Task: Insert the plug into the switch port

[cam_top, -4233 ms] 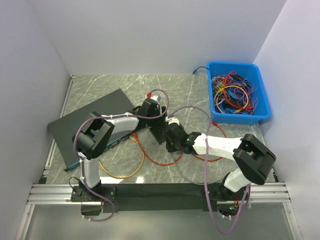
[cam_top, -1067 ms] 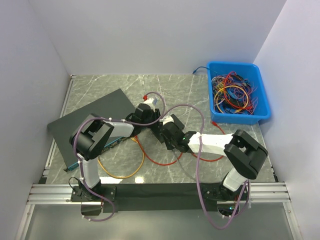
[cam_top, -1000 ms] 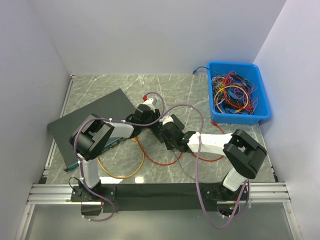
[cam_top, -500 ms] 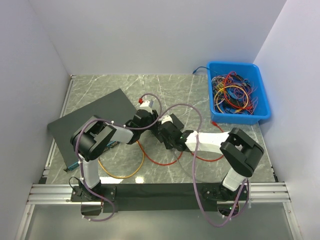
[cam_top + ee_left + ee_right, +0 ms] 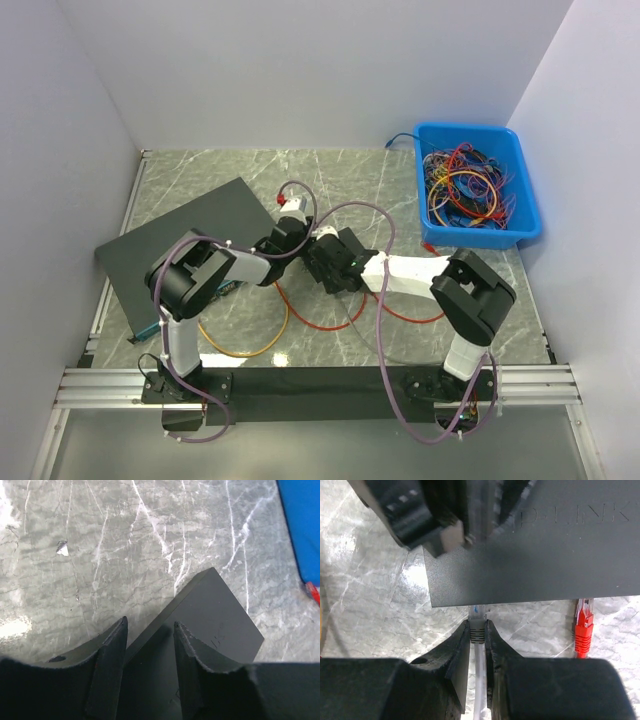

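Observation:
The switch (image 5: pixel 190 225) is a small black box in the middle of the table. In the right wrist view its front edge (image 5: pixel 520 587) runs across the frame. My right gripper (image 5: pixel 478 624) is shut on the grey boot of the plug (image 5: pixel 477 630). The plug's clear tip (image 5: pixel 478 611) meets that front edge, and its end is hidden under the edge. In the top view this gripper (image 5: pixel 325 262) is at the switch's front, nearer its left end. My left gripper (image 5: pixel 149 625) stands open over the switch's top near its corner (image 5: pixel 220 610), with nothing between its fingers. From above, the left gripper (image 5: pixel 293 232) sits just behind the right one.
A red plug (image 5: pixel 583 625) sits at the switch's edge to the right of the grey one. Red cable (image 5: pixel 330 322) and orange cable (image 5: pixel 250 345) loop on the marble in front. A blue bin (image 5: pixel 520 190) of cables stands at the back right.
The right arm has swung left, carrying the held plug up to the switch's front edge. The left gripper has shifted slightly on the switch's top.

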Action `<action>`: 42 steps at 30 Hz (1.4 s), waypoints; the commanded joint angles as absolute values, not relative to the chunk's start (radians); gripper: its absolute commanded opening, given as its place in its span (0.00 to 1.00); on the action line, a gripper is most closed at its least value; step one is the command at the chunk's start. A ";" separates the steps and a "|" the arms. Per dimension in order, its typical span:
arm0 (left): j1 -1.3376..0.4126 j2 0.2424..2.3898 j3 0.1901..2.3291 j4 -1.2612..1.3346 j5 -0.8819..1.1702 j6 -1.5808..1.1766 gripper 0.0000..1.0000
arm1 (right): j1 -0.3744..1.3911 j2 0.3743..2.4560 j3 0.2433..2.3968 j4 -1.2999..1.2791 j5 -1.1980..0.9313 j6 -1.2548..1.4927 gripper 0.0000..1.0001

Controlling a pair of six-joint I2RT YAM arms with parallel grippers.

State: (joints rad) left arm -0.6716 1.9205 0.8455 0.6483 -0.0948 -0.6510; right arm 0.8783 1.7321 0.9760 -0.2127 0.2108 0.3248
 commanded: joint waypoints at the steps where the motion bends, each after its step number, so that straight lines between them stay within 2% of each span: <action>1: -0.848 1.977 0.831 0.276 0.137 -0.715 0.48 | 0.867 1.703 1.057 0.160 0.250 0.336 0.16; 4: -0.844 1.977 0.906 0.161 0.024 -0.707 0.55 | 0.871 1.680 1.078 0.008 0.249 0.379 0.40; 7: -0.832 1.983 0.983 0.071 -0.066 -0.692 0.58 | 0.894 1.632 1.074 -0.119 0.268 0.403 0.51; 11: -0.793 1.999 1.080 0.003 -0.144 -0.663 0.62 | 0.919 1.525 1.020 -0.202 0.267 0.423 0.56; 19: -0.727 1.999 1.190 -0.094 -0.169 -0.629 0.65 | 0.917 1.252 0.956 -0.382 0.435 0.459 0.62; 24: -0.712 1.930 1.201 -0.123 -0.181 -0.620 0.67 | 0.873 1.197 0.864 -0.451 0.479 0.527 0.63; 29: -0.689 1.875 1.195 -0.138 -0.173 -0.614 0.67 | 0.778 1.158 0.758 -0.440 0.408 0.577 0.61; 34: -0.664 1.848 1.177 -0.115 -0.134 -0.597 0.68 | 0.779 1.112 0.707 -0.287 0.162 0.500 0.44; 42: -0.647 1.894 1.183 -0.058 -0.025 -0.564 0.67 | 0.834 1.234 0.709 -0.180 0.055 0.499 0.41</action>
State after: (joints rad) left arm -0.6521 1.8954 1.1820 -0.0971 -0.0792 -0.5919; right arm 0.8093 1.1763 0.6941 -0.2642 0.1158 0.5129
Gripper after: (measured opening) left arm 0.668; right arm 0.418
